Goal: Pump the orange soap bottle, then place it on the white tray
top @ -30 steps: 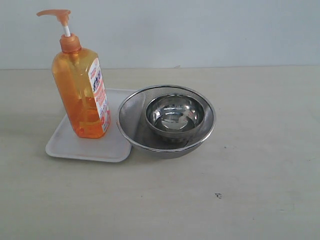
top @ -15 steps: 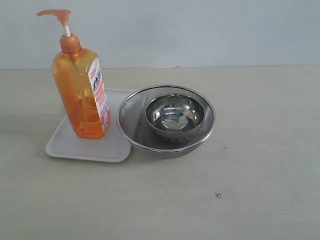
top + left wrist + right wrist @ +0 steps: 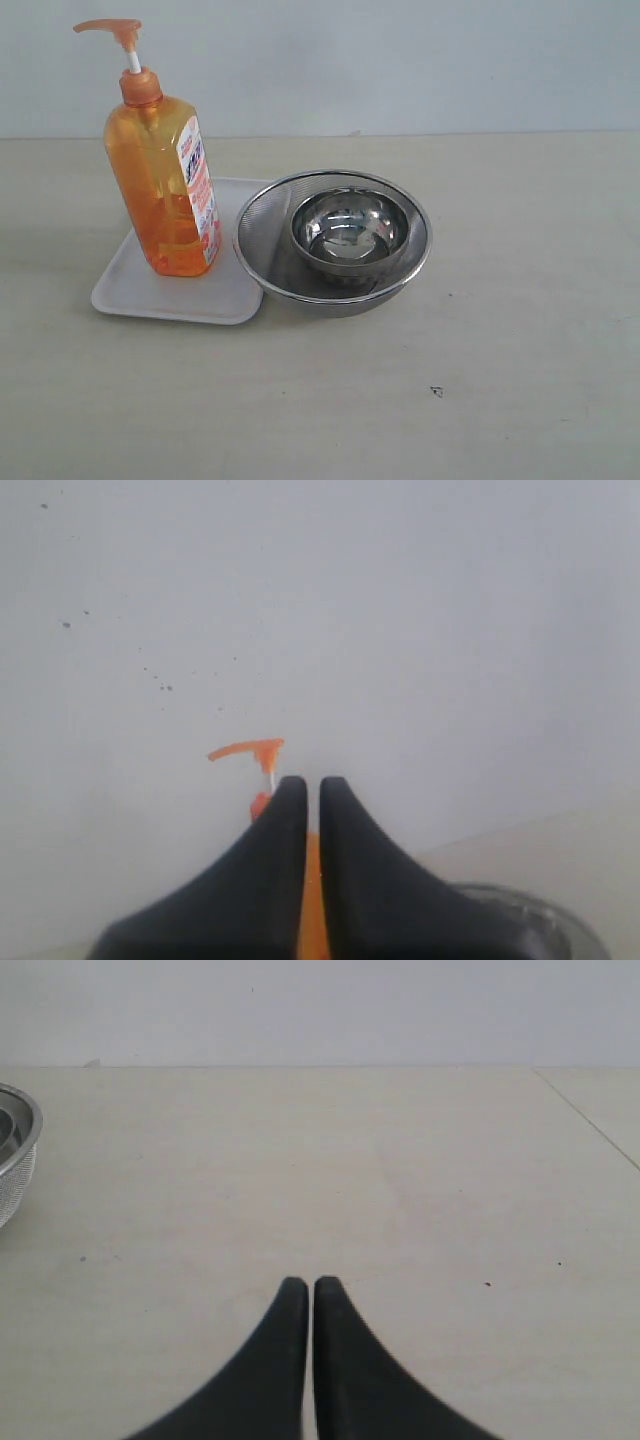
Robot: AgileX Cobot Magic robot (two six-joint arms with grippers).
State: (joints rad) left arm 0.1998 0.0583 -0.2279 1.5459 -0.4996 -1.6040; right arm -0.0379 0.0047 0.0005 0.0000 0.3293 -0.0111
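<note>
Both my left gripper (image 3: 312, 780) and right gripper (image 3: 312, 1282) are closed, empty; bumping the tall orange soap bottle (image 3: 165, 190) could topple it.

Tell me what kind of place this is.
Probably a test bench staged with kitchenware, not a real kitchen: a plain table against a blank wall, a soap bottle on a tray, a bowl in a strainer.

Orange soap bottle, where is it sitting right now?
In the exterior view the orange soap bottle stands upright on the white tray at the left, right beside the round mesh strainer that holds a steel bowl.
</note>
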